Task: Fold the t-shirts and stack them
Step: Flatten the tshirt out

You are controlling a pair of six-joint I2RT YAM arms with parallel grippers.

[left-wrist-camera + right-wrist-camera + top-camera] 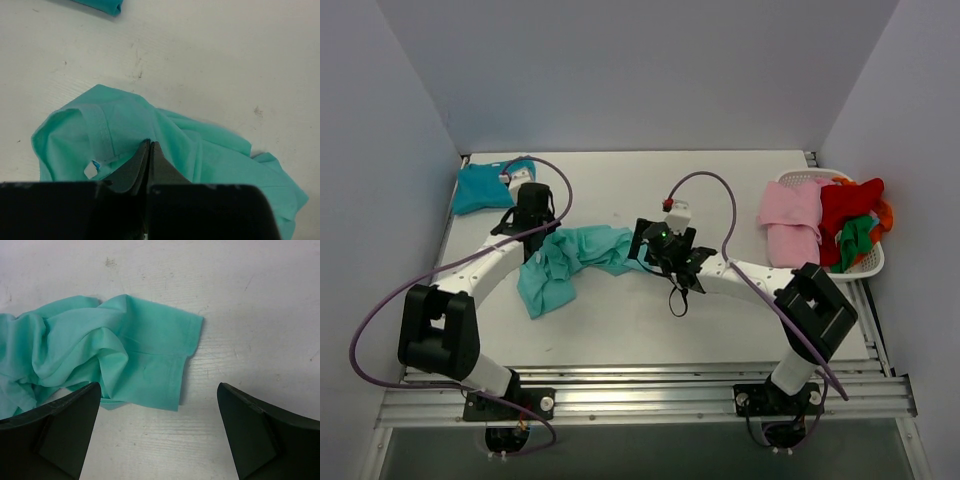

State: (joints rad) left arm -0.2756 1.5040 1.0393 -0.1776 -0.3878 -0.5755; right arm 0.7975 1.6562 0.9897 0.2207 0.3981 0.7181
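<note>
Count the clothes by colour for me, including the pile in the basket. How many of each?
Light turquoise tee: 1
Teal-blue tee: 1
Pink garment: 1
Red garment: 1
Green garment: 1
Orange garment, mostly hidden: 1
Total: 6 visible

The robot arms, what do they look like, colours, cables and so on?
The left arm and right arm have white links with bulky black joints. A purple cable loops along each. The left claw and right claw are matte black with wedge-shaped tips.
</note>
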